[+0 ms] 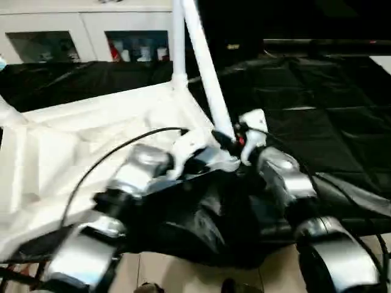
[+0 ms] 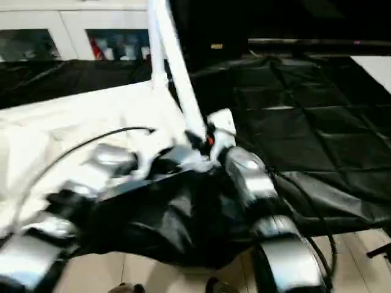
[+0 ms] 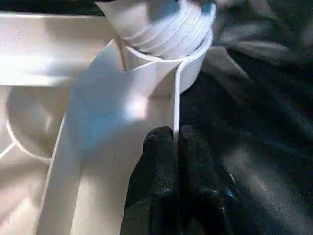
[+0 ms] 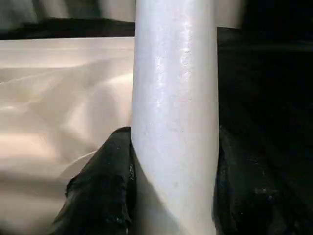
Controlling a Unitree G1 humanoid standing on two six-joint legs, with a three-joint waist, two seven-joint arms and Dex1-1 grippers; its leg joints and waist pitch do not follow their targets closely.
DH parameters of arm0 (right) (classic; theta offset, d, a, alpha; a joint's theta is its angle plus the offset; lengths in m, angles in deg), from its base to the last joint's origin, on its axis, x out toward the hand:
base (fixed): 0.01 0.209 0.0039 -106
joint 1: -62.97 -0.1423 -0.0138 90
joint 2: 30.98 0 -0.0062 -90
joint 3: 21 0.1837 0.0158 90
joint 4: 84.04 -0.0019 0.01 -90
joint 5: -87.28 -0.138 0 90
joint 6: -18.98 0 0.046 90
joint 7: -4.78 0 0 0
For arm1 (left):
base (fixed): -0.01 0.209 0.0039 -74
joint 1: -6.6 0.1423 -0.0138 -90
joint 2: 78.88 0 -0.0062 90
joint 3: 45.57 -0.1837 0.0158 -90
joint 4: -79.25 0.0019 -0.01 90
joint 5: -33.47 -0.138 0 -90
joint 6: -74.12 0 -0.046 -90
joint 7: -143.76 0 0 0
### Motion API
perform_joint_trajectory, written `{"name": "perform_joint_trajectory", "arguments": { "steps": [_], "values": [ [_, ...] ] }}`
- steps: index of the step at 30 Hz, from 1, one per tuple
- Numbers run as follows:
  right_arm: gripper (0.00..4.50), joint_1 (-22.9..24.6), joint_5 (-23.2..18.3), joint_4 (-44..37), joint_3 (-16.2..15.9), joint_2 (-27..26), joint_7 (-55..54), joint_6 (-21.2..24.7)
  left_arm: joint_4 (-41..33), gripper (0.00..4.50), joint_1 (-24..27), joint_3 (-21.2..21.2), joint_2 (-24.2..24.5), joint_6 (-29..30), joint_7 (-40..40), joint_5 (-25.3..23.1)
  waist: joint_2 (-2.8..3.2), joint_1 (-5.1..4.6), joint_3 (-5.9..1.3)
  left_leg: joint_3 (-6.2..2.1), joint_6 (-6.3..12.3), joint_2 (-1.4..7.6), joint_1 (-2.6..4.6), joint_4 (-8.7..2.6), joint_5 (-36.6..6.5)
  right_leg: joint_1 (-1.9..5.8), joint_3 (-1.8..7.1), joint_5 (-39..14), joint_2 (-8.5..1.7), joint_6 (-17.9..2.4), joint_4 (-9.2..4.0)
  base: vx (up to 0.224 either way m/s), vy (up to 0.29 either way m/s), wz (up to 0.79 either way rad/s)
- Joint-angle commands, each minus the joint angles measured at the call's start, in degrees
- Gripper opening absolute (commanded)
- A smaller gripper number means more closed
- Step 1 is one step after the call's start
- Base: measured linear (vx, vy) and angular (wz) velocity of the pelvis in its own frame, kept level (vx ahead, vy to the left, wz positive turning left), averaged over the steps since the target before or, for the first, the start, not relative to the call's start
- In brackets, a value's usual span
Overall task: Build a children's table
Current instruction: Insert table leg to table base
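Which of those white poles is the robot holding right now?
Find the white table top lying ribs-up on the black cloth. Two legs rise near its right corners; the far one stands upright in its socket. The held leg leans, clamped low by the right gripper.

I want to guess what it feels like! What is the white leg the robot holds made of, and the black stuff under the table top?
The leg looks like smooth white plastic tube: glossy, with soft streaks of light down it. The black sheet looks like thin plastic film or coated cloth, since it creases, folds and shines; I can't tell which.
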Motion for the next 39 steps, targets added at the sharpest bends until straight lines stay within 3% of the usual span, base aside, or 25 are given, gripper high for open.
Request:
{"name": "perform_joint_trajectory", "arguments": {
  "steps": [1, 2, 3, 4, 5, 7, 10, 11, 12, 13, 14, 15, 17, 18, 20, 22, 24, 25, 26, 27, 28, 29, 30, 34, 39],
  "values": [
    [1.87, 2.98, 2.66, 6.49, -2.91, -3.52, -3.18, 4.15, -1.21, 0.00, -3.40, 0.32, -4.06, 0.49, 4.95, 0.66, 0.20, -0.78, -2.42, -1.48, -0.07, 1.66, 2.15, -4.14, -31.42, 0.66, 1.19, -37.34, -3.39, -4.68, -5.48, 0.000, 0.000, 0.00],
    [1.87, 2.68, 4.55, 6.49, -3.82, -3.57, -5.62, 2.93, -0.04, 0.00, -3.73, 0.23, -4.57, -0.07, 7.66, -0.47, -0.21, -0.85, -2.48, -1.45, 0.22, 1.42, 1.95, -4.04, -31.00, 0.69, 1.12, -38.12, -3.44, -3.77, -5.71, 0.000, 0.000, 0.00],
    [1.87, 2.54, 5.01, 6.21, -3.72, -4.09, -6.43, 2.06, 1.60, 0.00, -4.19, 0.21, -4.64, -1.00, 10.02, -1.29, -0.07, -0.72, -2.57, -1.53, 0.57, 1.32, 1.80, -4.10, -30.42, 0.84, 1.15, -38.51, -3.58, -3.23, -5.78, 0.000, 0.000, 0.00],
    [1.87, 2.50, 4.10, 5.86, -2.22, -5.18, -7.24, 1.04, 3.74, 0.00, -4.79, 0.99, -4.77, -2.61, 13.62, -1.74, -0.49, -0.85, -2.73, -1.48, 0.79, 1.38, 1.72, -4.11, -30.17, 0.91, 1.18, -38.45, -3.60, -3.10, -5.84, 0.000, 0.000, 0.00],
    [1.87, 2.56, 3.99, 5.73, -2.09, -5.26, -7.07, 0.78, 3.94, 0.00, -4.85, 1.05, -4.68, -3.05, 13.97, -1.83, -0.30, -0.71, -2.77, -1.47, 1.16, 1.35, 1.78, -4.11, -29.77, 0.84, 1.26, -38.24, -3.68, -2.89, -5.89, 0.000, 0.000, 0.00],
    [1.87, 2.64, 3.79, 5.62, -1.82, -5.47, -6.75, -0.18, 4.24, 0.00, -4.92, 1.16, -4.46, -4.08, 14.82, -2.20, -0.84, -0.99, -2.91, -1.59, 1.78, 1.47, 0.85, -4.45, -28.52, 1.46, 1.34, -36.87, -3.71, -2.78, -5.54, 0.000, 0.000, 0.00],
    [1.87, 2.35, 2.13, 5.00, 0.22, -6.01, -6.53, -3.89, 2.55, 0.00, -4.04, 0.77, -3.24, -6.91, 14.59, -3.16, -0.77, -1.49, -3.05, -1.72, 1.94, 1.50, 0.81, -4.43, -28.78, 1.26, 1.43, -36.65, -3.99, -3.03, -5.49, 0.000, 0.000, 0.00],
    [1.87, 2.32, 0.89, 3.25, 1.69, -6.15, -5.77, -6.19, 1.64, 0.00, -3.18, -0.18, -1.86, -11.69, 12.50, -3.39, -0.60, -1.84, -3.10, -1.77, 2.16, 1.57, 0.37, -4.53, -27.60, 1.51, 1.65, -34.93, -4.02, -3.69, -5.26, 0.000, 0.000, 0.00],
    [1.87, 2.44, 0.51, 2.13, 2.11, -6.11, -5.01, -6.84, 1.89, 0.00, -2.99, -0.41, -1.32, -13.18, 12.25, -3.51, -0.72, -1.88, -3.28, -1.84, 2.40, 1.60, -0.18, -4.58, -26.42, 1.85, 1.80, -33.40, -4.02, -4.03, -4.96, 0.000, 0.000, 0.00],
    [1.87, 2.49, 0.38, 1.75, 2.25, -6.09, -4.73, -7.04, 2.00, 0.00, -2.94, -0.48, -1.15, -13.62, 12.22, -3.54, -0.74, -1.82, -3.72, -1.60, 2.94, 1.87, -0.63, -4.64, -23.57, 2.02, 2.35, -28.63, -3.93, -5.60, -4.25, 0.000, 0.000, 0.00],
    [1.87, 2.89, -0.45, -0.36, 2.90, -5.87, -3.83, -7.27, 2.15, 0.00, -2.48, -0.82, -0.36, -15.57, 10.90, -3.30, -0.72, -1.55, -3.88, -1.14, 3.34, 2.09, -0.17, -4.46, -21.49, 1.48, 2.83, -23.73, -3.70, -8.09, -3.70, 0.000, 0.000, 0.00],
    [1.87, 3.38, -1.27, -2.34, 3.57, -5.58, -3.61, -7.21, 2.33, 0.00, -2.14, -1.21, 0.38, -17.61, 9.56, -3.16, -0.93, -1.37, -3.67, -0.70, 4.07, 1.94, -0.21, -4.31, -20.45, 1.36, 3.11, -21.51, -3.60, -9.80, -3.47, 0.000, 0.000, 0.00],
    [1.87, 4.49, -3.14, -6.15, 5.03, -4.97, -3.51, -6.56, 2.57, 0.00, -1.52, -1.71, 1.60, -20.95, 6.72, -2.58, -1.28, -0.92, -3.96, -0.36, 4.93, 1.78, -0.61, -3.97, -17.41, 1.63, 3.56, -19.61, -3.65, -10.76, -2.76, 0.000, 0.000, 0.00],
    [1.87, 5.12, -3.79, -7.73, 5.53, -4.64, -3.55, -6.28, 2.63, 0.00, -1.32, -1.58, 1.95, -21.61, 5.81, -2.13, -1.32, -0.55, -4.07, 0.02, 5.50, 1.82, -0.04, -3.74, -16.22, 1.16, 3.81, -19.06, -3.52, -11.30, -2.63, 0.000, 0.000, 0.00],
    [1.87, 6.24, -4.60, -10.13, 6.15, -4.16, -3.09, -6.24, 2.47, 0.00, -0.95, -1.35, 2.43, -22.70, 3.77, -1.06, -1.54, -0.28, -3.99, 0.41, 5.86, 1.58, 0.06, -3.45, -15.61, 0.95, 4.07, -20.01, -3.44, -11.30, -2.70, 0.035, -0.059, 0.15],
    [1.87, 8.62, -5.84, -14.73, 6.49, -3.36, -1.55, -5.57, 2.52, 0.00, -0.44, -1.02, 3.37, -24.09, 1.69, -0.13, -1.59, 0.45, -4.41, 0.63, 6.17, 1.55, -0.38, -3.20, -12.15, 1.21, 4.52, -18.73, -3.26, -10.70, -1.90, 0.043, -0.058, 0.11],
    [1.87, 10.56, -6.57, -18.28, 6.51, -2.84, -0.34, -4.96, 2.30, 0.46, -0.02, -0.34, 3.72, -24.04, -0.40, 1.36, -1.44, 1.23, -4.86, 0.90, 7.29, 1.61, -0.61, -2.77, -7.02, 1.44, 4.64, -11.45, -2.97, -12.05, -0.53, 0.057, -0.039, 0.06],
    [1.87, 11.14, -6.73, -19.32, 6.51, -2.66, 0.03, -4.68, 2.09, 0.46, 0.14, -0.05, 3.81, -23.71, -1.55, 2.17, -1.07, 1.46, -5.11, 0.94, 7.75, 1.66, -0.94, -2.59, -4.54, 1.79, 4.64, -7.02, -2.93, -13.35, 0.22, 0.058, -0.025, 0.00],
    [1.87, 11.14, -6.73, -19.32, 6.51, -2.66, 0.03, -4.68, 2.09, 0.61, 0.14, -0.05, 3.81, -23.71, -1.55, 2.17, -1.07, 1.46, -5.11, 0.94, 7.75, 1.66, -0.94, -2.59, -4.54, 1.79, 4.64, -7.02, -2.93, -13.35, 0.22, 0.053, -0.011, -0.03],
    [1.87, 12.37, -7.07, -21.48, 6.47, -2.18, 0.67, -4.21, 1.60, 0.71, 0.49, 0.47, 4.10, -23.36, -2.18, 2.95, -1.05, 1.36, -5.19, 1.01, 8.39, 1.57, -1.01, -2.14, -3.58, 1.72, 4.61, -2.09, -2.52, -14.59, 0.99, 0.053, -0.011, -0.03],
    [1.87, 14.22, -7.82, -24.96, 6.69, -1.49, 1.08, -3.23, 0.91, 0.81, 1.02, 1.39, 4.61, -24.16, -3.11, 4.17, -0.85, 1.41, -5.22, 1.10, 8.55, 1.59, -0.76, -2.07, -3.66, 1.61, 4.66, -1.09, -2.51, -15.09, 1.06, 0.000, 0.000, 0.00],
    [1.87, 14.22, -7.82, -24.96, 6.69, -1.49, 1.08, -3.23, 0.91, 0.85, 1.02, 1.39, 4.61, -24.16, -3.11, 4.17, -1.01, 1.39, -5.44, 0.99, 9.16, 1.62, -1.04, -1.97, -2.74, 2.14, 4.64, 1.04, -2.64, -15.57, 1.45, 0.000, 0.000, 0.00],
    [1.87, 15.15, -8.43, -26.91, 6.71, -1.15, 1.12, -2.33, 0.92, 0.87, 1.13, 1.95, 4.75, -24.76, -3.38, 4.59, -1.09, 1.20, -5.46, 1.04, 9.77, 1.58, -0.99, -1.86, -2.26, 2.06, 4.61, 2.31, -2.53, -16.00, 1.53, 0.000, 0.000, 0.00],
    [1.87, 17.23, -9.54, -31.47, 6.56, -0.17, 1.53, -0.11, -0.99, 1.27, 1.58, 3.78, 5.08, -24.22, -5.11, 7.19, -1.16, 1.18, -5.42, 1.13, 9.61, 1.57, -0.92, -1.82, -3.43, 2.25, 4.59, -0.56, -2.57, -16.08, 1.25, 0.000, 0.000, 0.00],
    [1.87, 18.87, -10.46, -36.06, 6.68, 0.65, 2.06, 2.82, -5.54, 1.68, 2.19, 7.48, 4.87, -21.14, -5.45, 12.74, -1.08, 1.12, -5.12, 1.06, 6.01, 1.75, -0.70, -2.13, -8.50, 2.06, 4.50, -10.64, -2.62, -13.74, 0.28, 0.000, 0.000, 0.00]
  ]
}}
